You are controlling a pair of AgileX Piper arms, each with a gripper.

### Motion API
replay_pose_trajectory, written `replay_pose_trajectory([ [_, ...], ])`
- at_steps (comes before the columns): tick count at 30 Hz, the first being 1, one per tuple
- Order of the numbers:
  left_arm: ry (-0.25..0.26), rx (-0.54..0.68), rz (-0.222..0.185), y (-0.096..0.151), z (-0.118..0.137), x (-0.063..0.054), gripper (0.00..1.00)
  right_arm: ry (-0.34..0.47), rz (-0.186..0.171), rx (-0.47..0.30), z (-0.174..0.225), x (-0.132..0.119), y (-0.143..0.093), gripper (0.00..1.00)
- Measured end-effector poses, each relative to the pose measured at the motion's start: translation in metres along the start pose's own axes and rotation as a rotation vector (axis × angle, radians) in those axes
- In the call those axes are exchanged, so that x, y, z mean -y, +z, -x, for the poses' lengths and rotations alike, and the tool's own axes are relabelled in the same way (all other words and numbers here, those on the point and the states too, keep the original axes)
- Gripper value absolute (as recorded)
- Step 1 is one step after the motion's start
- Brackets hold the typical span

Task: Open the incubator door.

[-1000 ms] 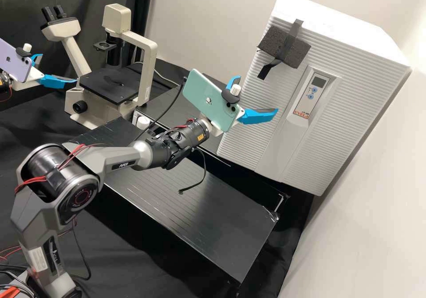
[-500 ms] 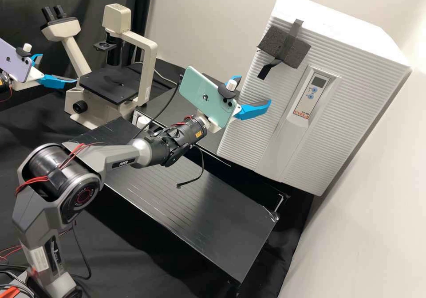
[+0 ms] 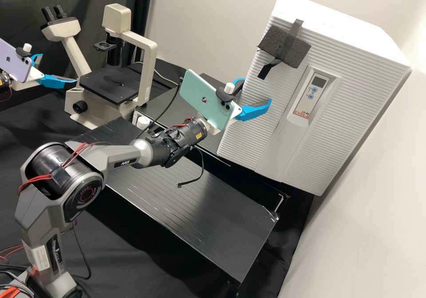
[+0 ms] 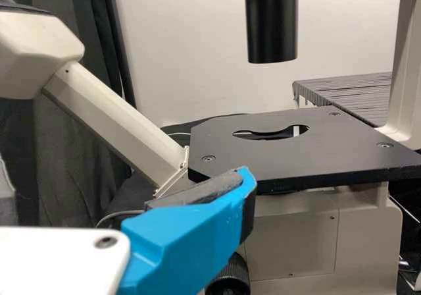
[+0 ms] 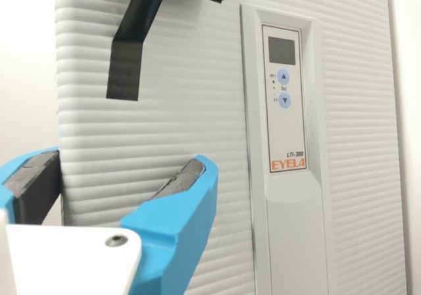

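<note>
Incubator (image 3: 341, 36) is standing on the right in the high view, door (image 3: 250, 125) sitting shut and facing the arms. Right gripper (image 3: 255, 91) is hanging at the door's side edge, released, its two fingers standing well apart. Right wrist view: one finger (image 5: 36, 188) is sitting just beyond that side edge, the other (image 5: 177, 222) is sitting over the ribbed door face; can't tell if either is touching. Dark foam block (image 3: 295, 52) is hanging on the upper part of the door, black tape (image 3: 295, 31) running across it, with a loose-looking tail sticking out below. Grey panel (image 3: 312, 92) with a small screen and two blue buttons is running down the door face. Left gripper (image 3: 59, 68) is hanging beside the microscope (image 3: 147, 65), also released, fingers apart; in the left wrist view one of them is showing in front of the black stage (image 4: 276, 153). Green phone (image 3: 207, 100) is riding on the right arm, lilac phone (image 3: 15, 63) on the left. Black board (image 3: 191, 209) is lying below the right arm in the high view.
</note>
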Motion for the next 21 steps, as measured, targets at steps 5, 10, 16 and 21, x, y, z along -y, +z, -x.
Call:
replay_pose_trajectory([
  [5, 0.0, 0.0, 0.0, 0.0, 0.0, 0.0, 1.0, -0.002, 0.004, -0.001, 0.0, 0.0008, -0.0003, 0.0],
  [10, 0.0, 0.0, 0.0, 0.0, 0.0, 0.0, 1.0, -0.009, 0.008, 0.007, 0.001, 0.0029, 0.0022, 0.0],
  [16, 0.0, 0.0, 0.0, 0.0, 0.0, 0.0, 1.0, -0.01, 0.015, 0.004, 0.0028, 0.0047, 0.0043, 0.0],
  [21, 0.0, 0.0, 0.0, 0.0, 0.0, 0.0, 1.0, -0.007, 0.026, 0.008, 0.0031, 0.0029, 0.0072, 0.0],
])
